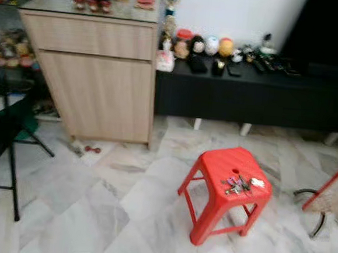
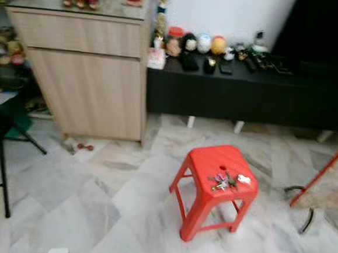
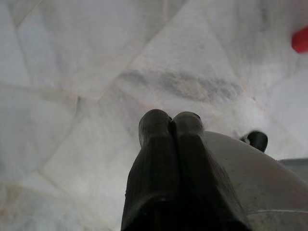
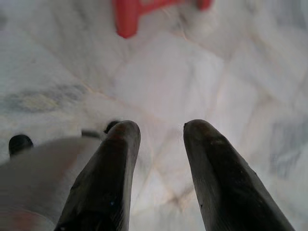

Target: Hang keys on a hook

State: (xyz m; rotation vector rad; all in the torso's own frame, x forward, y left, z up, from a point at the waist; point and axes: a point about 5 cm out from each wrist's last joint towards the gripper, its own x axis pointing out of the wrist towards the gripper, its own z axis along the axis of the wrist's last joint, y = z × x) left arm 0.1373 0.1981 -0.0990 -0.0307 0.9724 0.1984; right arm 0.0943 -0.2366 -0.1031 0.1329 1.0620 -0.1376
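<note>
A bunch of keys (image 1: 239, 184) with a small white tag lies on top of a red plastic stool (image 1: 220, 165) standing on the marble floor. The same keys (image 2: 225, 181) sit near the stool's right edge. My left gripper (image 3: 170, 124) hangs over the floor with its two black fingers pressed together, holding nothing. My right gripper (image 4: 160, 131) hangs over the floor too, its fingers apart and empty, with a red stool leg (image 4: 126, 17) ahead of it.
A light wooden cabinet (image 1: 97, 68) stands at the back left, with a low black bench (image 1: 247, 94) of trinkets beside it. A black folding chair (image 1: 4, 143) is at the left. A red-edged board (image 1: 331, 186) and a cable lie at the right.
</note>
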